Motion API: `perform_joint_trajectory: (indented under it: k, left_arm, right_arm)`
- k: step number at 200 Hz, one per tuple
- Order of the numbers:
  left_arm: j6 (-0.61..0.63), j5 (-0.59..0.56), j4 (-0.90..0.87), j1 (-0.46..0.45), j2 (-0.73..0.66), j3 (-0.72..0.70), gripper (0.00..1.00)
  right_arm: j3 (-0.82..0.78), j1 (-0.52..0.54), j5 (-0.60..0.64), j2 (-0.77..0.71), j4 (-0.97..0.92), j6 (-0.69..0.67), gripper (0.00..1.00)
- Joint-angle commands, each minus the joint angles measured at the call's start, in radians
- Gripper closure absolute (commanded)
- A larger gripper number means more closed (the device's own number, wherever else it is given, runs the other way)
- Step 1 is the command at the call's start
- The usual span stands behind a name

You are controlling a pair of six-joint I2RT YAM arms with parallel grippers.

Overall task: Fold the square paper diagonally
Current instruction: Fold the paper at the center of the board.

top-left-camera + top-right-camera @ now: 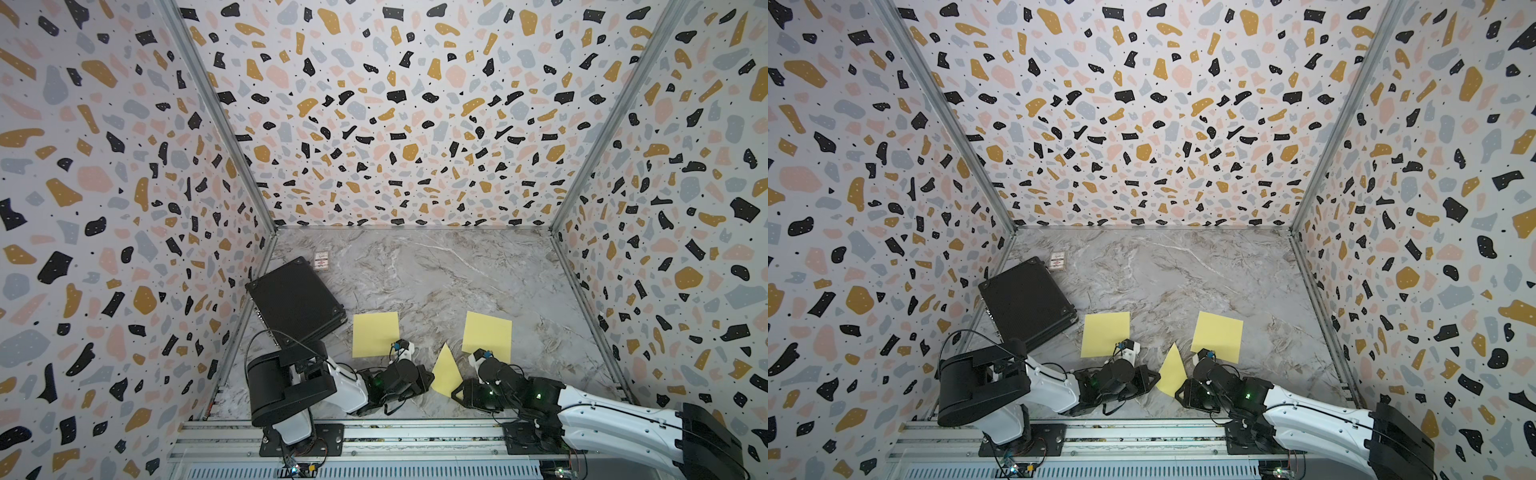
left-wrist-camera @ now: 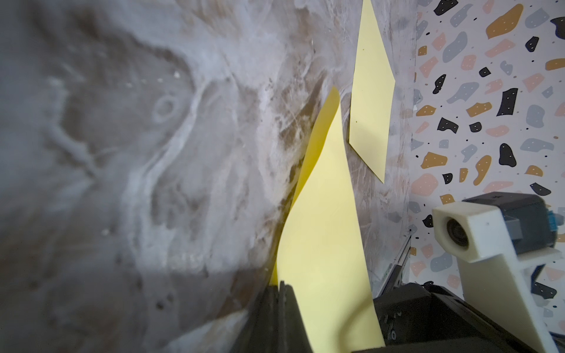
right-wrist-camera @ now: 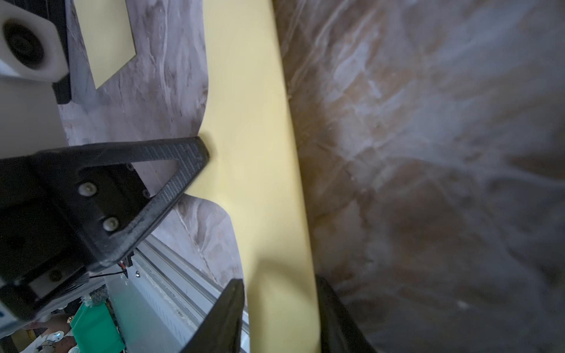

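Paper (image 1: 446,371) between left hand (image 2: 279,293) and right hand (image 3: 279,311), no containers

The yellow paper (image 1: 446,376) looked thin, matt and smooth. The worktop (image 1: 436,270) had a marble-patterned finish with a slight sheen. The black case (image 1: 293,301) appeared finely textured and matt. The gripper fingers (image 3: 180,159) were ribbed black plastic.

- The yellow square paper (image 1: 446,372) stood lifted between the two arms, bent over on itself into a pointed, curved shape.
- Its tip pointed toward the back wall; its lower part hung near the front rail of the worktop (image 1: 436,270).
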Motion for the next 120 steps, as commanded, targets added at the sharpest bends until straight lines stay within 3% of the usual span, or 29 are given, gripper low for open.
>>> perform_joint_trajectory:
  k: [1, 44, 93, 120]
  left_arm:
    - [0.012, 0.006, -0.326, -0.008, 0.07, -0.058, 1.0]
    - [0.013, 0.006, -0.327, -0.01, 0.072, -0.058, 1.0]
    - [0.014, 0.006, -0.324, -0.01, 0.072, -0.06, 1.0]
    - [0.014, 0.006, -0.322, -0.011, 0.074, -0.058, 1.0]
  right_arm:
    - [-0.031, -0.001, 0.006, -0.067, 0.033, 0.051, 0.6]
    - [-0.051, -0.003, -0.002, -0.133, 0.059, 0.072, 0.69]
    - [-0.033, -0.003, -0.023, -0.124, 0.052, 0.067, 1.0]
    - [-0.023, -0.003, -0.02, -0.117, 0.041, 0.064, 1.0]
